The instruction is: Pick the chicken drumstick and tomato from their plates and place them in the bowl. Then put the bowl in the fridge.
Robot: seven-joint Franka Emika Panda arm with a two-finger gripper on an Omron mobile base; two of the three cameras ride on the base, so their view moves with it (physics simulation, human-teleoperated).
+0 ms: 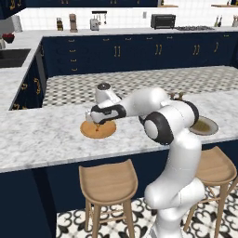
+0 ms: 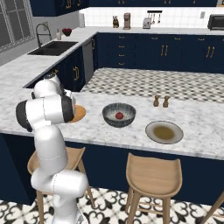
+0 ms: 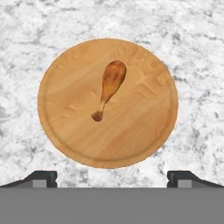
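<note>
Hovering over the wooden plate [image 3: 65, 127] on the marble counter [image 1: 42, 135], the gripper [image 3: 112, 177], jaws spread wide apart and clamped on nothing, both dark fingertips [image 3: 41, 177] clear of the plate's near rim in the hand view.

Lying flat on the wooden plate, slightly above its centre in the hand view: the chicken drumstick [image 3: 109, 87]. Long axis running steeply, a little off the vertical of that view. Bulbous golden-brown end pointing away from the fingertips, toward the far rim; thin bone end pointing back toward the fingertips and leaning a touch to the left. Well inside the rim all round, touching nothing but the wood.

Seen from the left base view, the same wooden plate [image 1: 98, 129] partly under the hand [image 1: 100, 114], with the white arm bent over from the right.

To the right of the wooden plate in the right base view, well apart from it on the same counter: the dark speckled bowl [image 2: 109, 119], upright, with the tomato [image 2: 119, 116] resting inside on its pale floor. Further right of the bowl, the grey-rimmed plate [image 2: 151, 131] with its brown centre. Behind that plate, two small brown shakers [image 2: 161, 101] standing side by side.

Below the counter edge, wooden stools [image 2: 153, 175].
</note>
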